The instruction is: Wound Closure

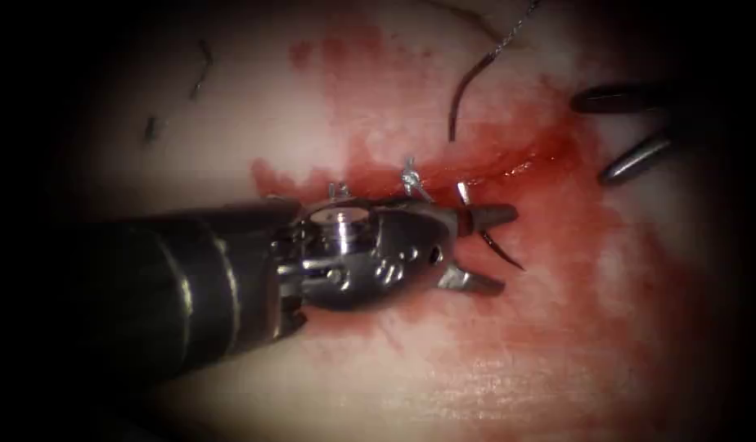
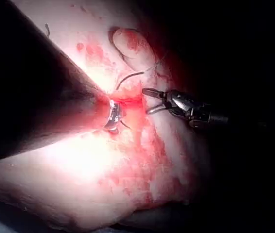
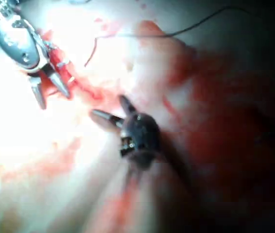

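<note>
The tissue (image 1: pixel 231 139) carries a red-stained cut (image 1: pixel 509 164) running across the endoscope view. The curved needle (image 1: pixel 468 90) is in the tissue. Its tail, with thread (image 1: pixel 517 24) attached, stands beyond the cut, and its pointed end (image 1: pixel 501 250) comes out on the near side. My left tool (image 1: pixel 507 250) is open, its jaws either side of that emerging end, holding nothing. My right tool (image 1: pixel 589 139) is open and holds nothing, off to the right of the needle. The right wrist view has the right tool (image 3: pixel 107 107) open, the left tool (image 3: pixel 50 92) open and the needle's tail (image 3: pixel 91 53).
Two finished stitches (image 1: pixel 411 176) sit on the cut just left of the needle. Short cut thread ends (image 1: pixel 202 69) lie on the pale tissue at far left. Red fluid (image 1: pixel 558 245) spreads around and below the cut. The left tool's thick shaft (image 1: pixel 149 286) covers the lower left.
</note>
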Controlling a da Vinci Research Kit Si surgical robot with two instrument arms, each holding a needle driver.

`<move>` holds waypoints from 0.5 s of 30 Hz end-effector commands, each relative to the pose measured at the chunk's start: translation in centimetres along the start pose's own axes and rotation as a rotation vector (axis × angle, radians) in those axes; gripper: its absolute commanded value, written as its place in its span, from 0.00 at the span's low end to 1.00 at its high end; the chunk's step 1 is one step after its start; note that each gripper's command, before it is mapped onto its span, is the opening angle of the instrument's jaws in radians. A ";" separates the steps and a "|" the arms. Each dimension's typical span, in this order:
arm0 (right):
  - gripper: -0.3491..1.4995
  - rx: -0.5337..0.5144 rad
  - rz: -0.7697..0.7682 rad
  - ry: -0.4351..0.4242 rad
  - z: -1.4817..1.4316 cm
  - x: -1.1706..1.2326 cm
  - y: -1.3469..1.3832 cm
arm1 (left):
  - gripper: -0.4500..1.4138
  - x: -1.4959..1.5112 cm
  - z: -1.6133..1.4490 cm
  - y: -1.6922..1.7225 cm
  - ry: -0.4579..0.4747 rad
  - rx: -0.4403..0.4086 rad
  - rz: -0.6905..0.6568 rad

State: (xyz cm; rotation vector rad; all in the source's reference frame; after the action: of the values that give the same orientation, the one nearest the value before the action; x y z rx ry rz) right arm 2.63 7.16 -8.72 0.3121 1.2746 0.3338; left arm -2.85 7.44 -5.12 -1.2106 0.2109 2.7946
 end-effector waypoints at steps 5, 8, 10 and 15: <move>0.95 0.012 -0.007 0.007 0.20 -0.09 -0.04 | 0.59 0.00 0.16 -0.07 -0.008 0.106 -0.001; 0.94 0.011 -0.008 0.007 0.21 -0.10 -0.04 | 0.51 0.00 0.16 -0.07 -0.021 0.207 -0.008; 0.94 0.009 -0.008 0.009 0.20 -0.10 -0.03 | 0.37 -0.01 0.09 0.03 -0.030 0.227 -0.003; 0.93 0.006 -0.008 0.020 0.20 -0.10 -0.01 | 0.22 0.03 -0.07 0.05 -0.024 0.222 -0.063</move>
State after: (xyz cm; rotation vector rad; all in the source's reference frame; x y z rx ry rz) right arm 2.71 7.09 -8.63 0.3091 1.2932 0.3275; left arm -2.73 7.35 -5.27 -1.1119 0.4438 2.6224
